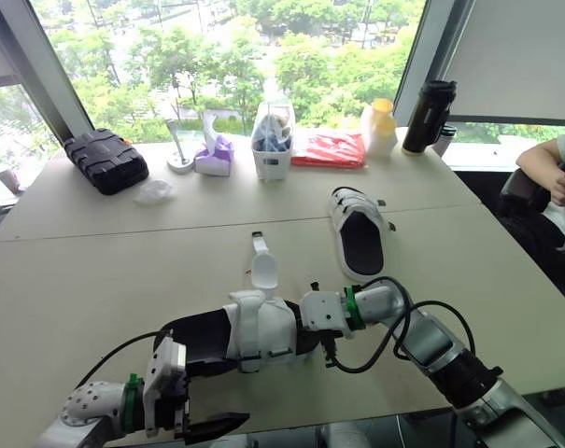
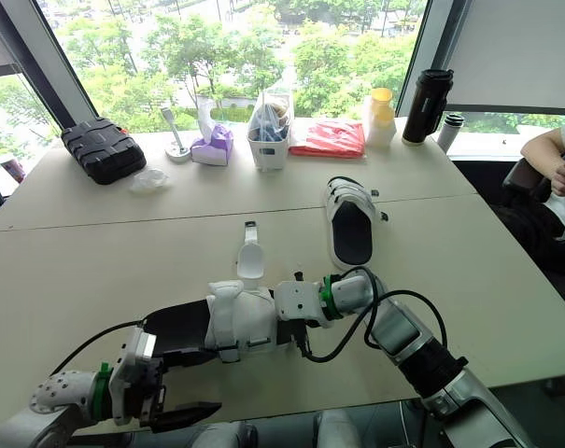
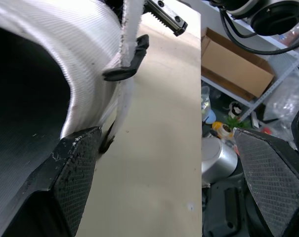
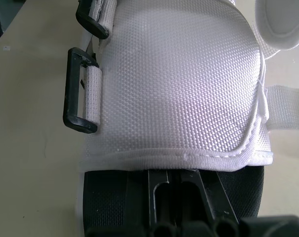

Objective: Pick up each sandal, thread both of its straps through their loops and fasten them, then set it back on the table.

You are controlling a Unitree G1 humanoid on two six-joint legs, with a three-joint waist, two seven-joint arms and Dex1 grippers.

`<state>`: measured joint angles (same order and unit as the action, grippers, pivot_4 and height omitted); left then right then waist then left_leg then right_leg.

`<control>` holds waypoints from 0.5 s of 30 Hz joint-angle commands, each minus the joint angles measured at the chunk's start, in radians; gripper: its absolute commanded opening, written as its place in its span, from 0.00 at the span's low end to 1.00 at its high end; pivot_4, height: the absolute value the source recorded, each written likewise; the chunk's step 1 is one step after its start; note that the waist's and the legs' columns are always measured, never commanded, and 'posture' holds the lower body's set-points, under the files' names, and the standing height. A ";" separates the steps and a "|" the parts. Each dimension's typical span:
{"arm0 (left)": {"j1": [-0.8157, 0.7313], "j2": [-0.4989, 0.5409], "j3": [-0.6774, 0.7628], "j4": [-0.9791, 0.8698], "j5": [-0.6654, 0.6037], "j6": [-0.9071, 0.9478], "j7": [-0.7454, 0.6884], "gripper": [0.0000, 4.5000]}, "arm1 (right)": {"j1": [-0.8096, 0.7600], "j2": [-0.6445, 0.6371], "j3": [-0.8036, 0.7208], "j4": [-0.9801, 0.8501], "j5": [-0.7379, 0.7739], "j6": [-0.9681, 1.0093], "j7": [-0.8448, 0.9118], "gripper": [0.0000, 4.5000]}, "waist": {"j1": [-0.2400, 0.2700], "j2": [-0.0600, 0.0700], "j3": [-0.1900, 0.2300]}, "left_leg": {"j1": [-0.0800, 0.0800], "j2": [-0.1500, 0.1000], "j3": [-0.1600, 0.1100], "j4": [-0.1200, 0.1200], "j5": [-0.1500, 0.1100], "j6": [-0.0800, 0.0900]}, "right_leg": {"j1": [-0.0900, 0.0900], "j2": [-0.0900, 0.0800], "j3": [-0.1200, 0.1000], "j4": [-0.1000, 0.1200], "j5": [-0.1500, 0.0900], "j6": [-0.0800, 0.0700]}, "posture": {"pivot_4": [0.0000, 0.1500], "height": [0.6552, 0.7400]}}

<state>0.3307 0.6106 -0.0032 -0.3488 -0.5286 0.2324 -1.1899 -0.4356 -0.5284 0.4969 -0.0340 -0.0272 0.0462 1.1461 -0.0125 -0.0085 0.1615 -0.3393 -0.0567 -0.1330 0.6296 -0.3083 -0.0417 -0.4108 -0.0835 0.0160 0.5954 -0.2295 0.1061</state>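
Observation:
A sandal (image 1: 254, 329) with a black sole and white upper lies near the table's front edge. One white strap (image 1: 262, 264) is loose and sticks out toward the table's middle. Two black loops (image 4: 78, 101) sit on the upper's near side. My right gripper (image 1: 303, 329) is shut on the toe end of the sole, its fingers (image 4: 189, 205) pressed to the black footbed. My left gripper (image 1: 212, 427) is open just in front of the heel; one finger (image 3: 75, 173) touches the sandal's side. A second sandal (image 1: 357, 231) lies farther right with its straps closed.
Along the window side stand a black case (image 1: 105, 161), a tissue pack (image 1: 214, 154), a white basket (image 1: 273, 140), a red bag (image 1: 329, 149), a yellow-lidded bottle (image 1: 380, 126) and a black tumbler (image 1: 429, 117). A person's arm (image 1: 548, 168) rests at the far right.

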 commanded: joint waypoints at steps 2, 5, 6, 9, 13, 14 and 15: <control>-0.026 -0.021 -0.030 -0.002 0.008 -0.025 0.015 0.98 | 0.047 -0.022 0.082 0.090 -0.084 0.038 0.018 0.00 | 0.000 0.000 0.000 | 0.000 0.000 0.000 0.000 0.000 0.000 | 0.000 0.000 0.000 0.000 0.000 0.000 | 1.00 1.00; -0.040 -0.032 -0.055 0.007 0.021 -0.029 0.017 0.98 | 0.047 -0.022 0.082 0.090 -0.085 0.037 0.017 0.00 | 0.001 0.000 0.000 | 0.000 0.000 0.000 0.000 0.000 0.000 | 0.000 0.000 0.000 0.000 0.000 0.000 | 1.00 1.00; -0.048 -0.037 -0.061 0.014 0.024 -0.030 0.019 0.98 | 0.046 -0.020 0.082 0.091 -0.085 0.038 0.016 0.00 | 0.001 0.000 0.000 | 0.000 0.000 0.000 0.000 0.000 0.000 | 0.000 0.000 0.000 0.000 0.000 0.000 | 1.00 1.00; -0.071 -0.049 -0.077 0.037 0.034 -0.037 0.024 0.87 | 0.044 -0.019 0.082 0.092 -0.086 0.039 0.016 0.00 | 0.001 0.000 0.000 | 0.000 0.000 0.000 0.001 0.000 0.000 | 0.001 0.000 0.000 0.000 0.000 0.000 | 1.00 1.00; -0.088 -0.057 -0.094 0.051 0.045 -0.042 0.031 0.46 | 0.044 -0.019 0.082 0.090 -0.086 0.040 0.017 0.00 | -0.001 0.000 0.000 | 0.000 0.000 0.000 0.001 0.000 0.000 | 0.001 0.000 0.000 0.000 0.000 0.000 | 1.00 1.00; -0.090 -0.058 -0.097 0.053 0.046 -0.043 0.034 0.34 | 0.045 -0.020 0.082 0.090 -0.086 0.040 0.017 0.00 | -0.001 0.000 0.000 | 0.000 0.000 0.000 0.000 0.000 0.000 | 0.001 0.000 0.000 0.000 0.000 0.000 | 1.00 1.00; -0.089 -0.061 -0.101 0.056 0.047 -0.045 0.038 0.23 | 0.047 -0.020 0.082 0.088 -0.086 0.040 0.017 0.00 | -0.001 0.000 0.000 | 0.000 0.000 0.000 0.000 0.000 0.000 | 0.001 0.000 0.000 0.000 0.000 0.000 | 1.00 1.00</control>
<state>0.2390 0.5530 -0.0994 -0.2839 -0.4835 0.2072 -1.1545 -0.4369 -0.5281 0.4975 -0.0329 -0.0304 0.0444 1.1463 -0.0132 -0.0085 0.1613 -0.3389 -0.0568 -0.1332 0.6299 -0.3083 -0.0416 -0.4102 -0.0832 0.0155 0.5956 -0.2291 0.1059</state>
